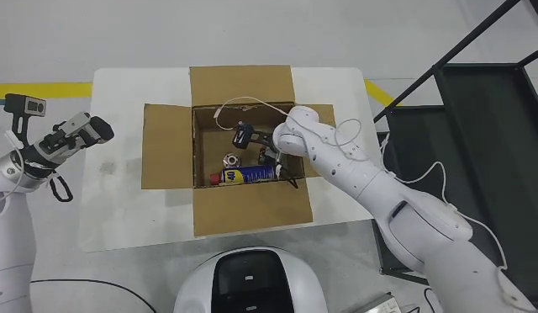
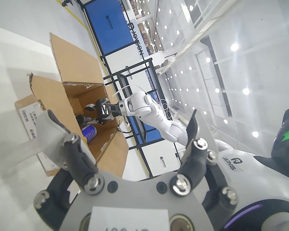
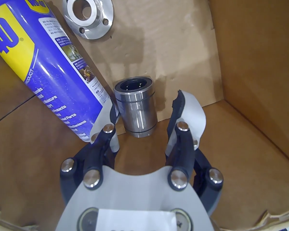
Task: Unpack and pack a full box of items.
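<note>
An open cardboard box [image 1: 167, 145] stands on the white table [image 1: 126, 94]. On its floor lie a blue spray can [image 3: 45, 73] with a red cap, a steel flange [image 3: 88, 15] and an upright steel bearing sleeve [image 3: 137, 111]. My right gripper [image 3: 147, 104] is down inside the box, open, with one finger on each side of the sleeve; one fingertip [image 3: 113, 112] is close against the can. From above, the right gripper [image 1: 271, 157] sits over the sleeve, near the flange [image 1: 230, 159]. My left gripper [image 2: 122, 126] hangs open and empty off the table's left side [image 1: 88, 132].
All the box flaps are folded outward, and a white cable [image 1: 252, 103] loops over the far rim. A black metal frame [image 1: 471, 119] stands right of the table. Bare table top lies left of the box.
</note>
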{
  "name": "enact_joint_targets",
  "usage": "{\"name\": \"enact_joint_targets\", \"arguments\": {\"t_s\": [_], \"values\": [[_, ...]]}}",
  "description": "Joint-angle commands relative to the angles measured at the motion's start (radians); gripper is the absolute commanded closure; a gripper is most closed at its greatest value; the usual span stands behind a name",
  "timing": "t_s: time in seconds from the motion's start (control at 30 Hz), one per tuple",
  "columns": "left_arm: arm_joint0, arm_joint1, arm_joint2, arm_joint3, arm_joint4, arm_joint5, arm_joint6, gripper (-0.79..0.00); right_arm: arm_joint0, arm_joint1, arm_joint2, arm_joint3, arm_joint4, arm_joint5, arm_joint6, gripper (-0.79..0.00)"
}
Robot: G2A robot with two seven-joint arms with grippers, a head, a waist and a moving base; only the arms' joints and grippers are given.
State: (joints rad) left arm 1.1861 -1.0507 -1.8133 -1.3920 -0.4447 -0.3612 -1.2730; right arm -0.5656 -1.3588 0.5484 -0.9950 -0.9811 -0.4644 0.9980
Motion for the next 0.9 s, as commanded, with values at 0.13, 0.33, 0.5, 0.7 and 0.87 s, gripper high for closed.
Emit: {"name": "enact_joint_targets", "arguments": {"t_s": [0.13, 0.33, 0.5, 0.7, 0.87], "values": [[0.000, 0.000, 0.000, 0.000, 0.000, 0.000, 0.000, -0.785, 0.016, -0.023, -0.016, 0.060, 0.004, 0.000, -0.009, -0.440], [0.000, 0.000, 0.000, 0.000, 0.000, 0.000, 0.000, -0.785, 0.028, -0.051, -0.039, 0.119, 0.010, -0.005, -0.020, -0.437], [0.000, 0.000, 0.000, 0.000, 0.000, 0.000, 0.000, -0.785, 0.042, -0.080, -0.056, 0.178, 0.023, 0.001, -0.028, -0.533], [0.000, 0.000, 0.000, 0.000, 0.000, 0.000, 0.000, -0.785, 0.056, -0.112, -0.071, 0.248, 0.039, 0.002, -0.046, -0.311], [0.000, 0.000, 0.000, 0.000, 0.000, 0.000, 0.000, -0.785, 0.066, -0.135, -0.076, 0.301, 0.058, -0.016, -0.055, 0.000]]}}
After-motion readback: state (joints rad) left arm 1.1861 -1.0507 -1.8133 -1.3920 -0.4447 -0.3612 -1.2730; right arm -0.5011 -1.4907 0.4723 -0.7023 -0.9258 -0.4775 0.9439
